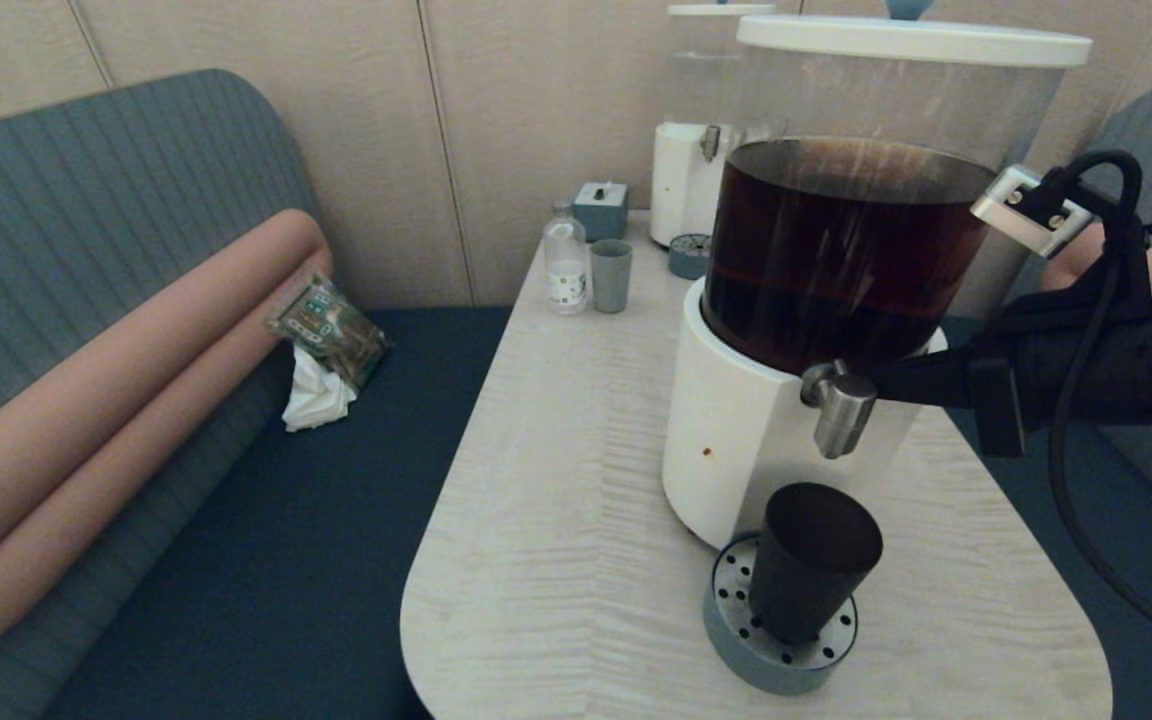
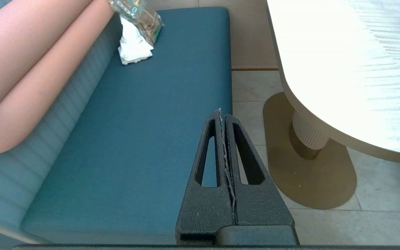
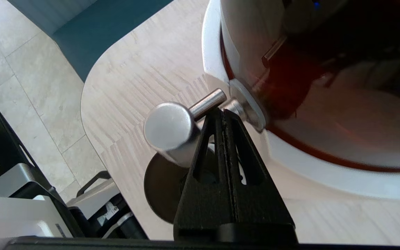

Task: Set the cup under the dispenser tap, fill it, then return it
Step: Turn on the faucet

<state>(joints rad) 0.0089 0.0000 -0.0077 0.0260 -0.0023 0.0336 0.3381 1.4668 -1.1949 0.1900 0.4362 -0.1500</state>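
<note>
The black cup (image 1: 814,570) stands upright on the round grey drip tray (image 1: 736,650), directly below the steel dispenser tap (image 1: 841,405) of the dark-liquid dispenser (image 1: 836,250). My right gripper (image 1: 876,382) reaches in from the right, shut, with nothing held. In the right wrist view its tips (image 3: 222,111) rest against the tap's neck beside the thin steel lever rod (image 3: 208,100), and the cup (image 3: 158,187) shows dark beneath the tap (image 3: 168,133). I see no stream between spout and cup. My left gripper (image 2: 222,113) hangs shut and empty over the blue bench, left of the table.
At the table's far end stand a grey-blue cup (image 1: 611,275), a small bottle (image 1: 566,258), a small blue box (image 1: 601,208) and the clear-liquid dispenser (image 1: 691,170) with its own drip tray (image 1: 688,255). A snack packet (image 1: 331,325) lies on the bench.
</note>
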